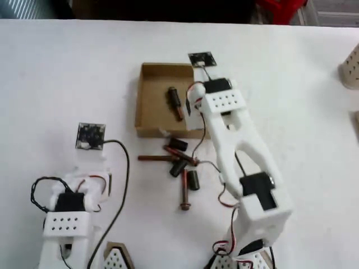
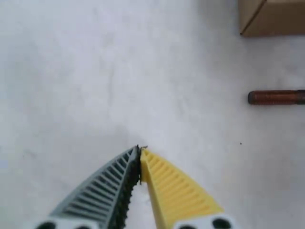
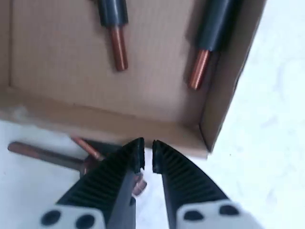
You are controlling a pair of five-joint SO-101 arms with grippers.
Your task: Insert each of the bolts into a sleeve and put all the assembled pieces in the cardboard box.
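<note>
The cardboard box [image 1: 151,84] lies open at mid table. Two assembled pieces, bolts in black sleeves [image 3: 114,28] [image 3: 209,43], lie inside it; one assembled piece [image 1: 175,102] shows from above. My right gripper [image 3: 147,153] hovers over the box's front wall [image 3: 95,121], its black fingers almost touching with nothing between them. Loose bolts [image 1: 151,158] [image 1: 184,193] and black sleeves [image 1: 178,144] [image 1: 193,179] lie jumbled just in front of the box. My left gripper [image 2: 140,151] is shut and empty over bare table, left of a bolt's end [image 2: 276,97].
The right arm [image 1: 224,103] stretches across the box's right side. The left arm [image 1: 67,221] sits at the front left, with a black cable [image 1: 120,185] looping beside it. A beige perforated object [image 1: 350,67] stands at the right edge.
</note>
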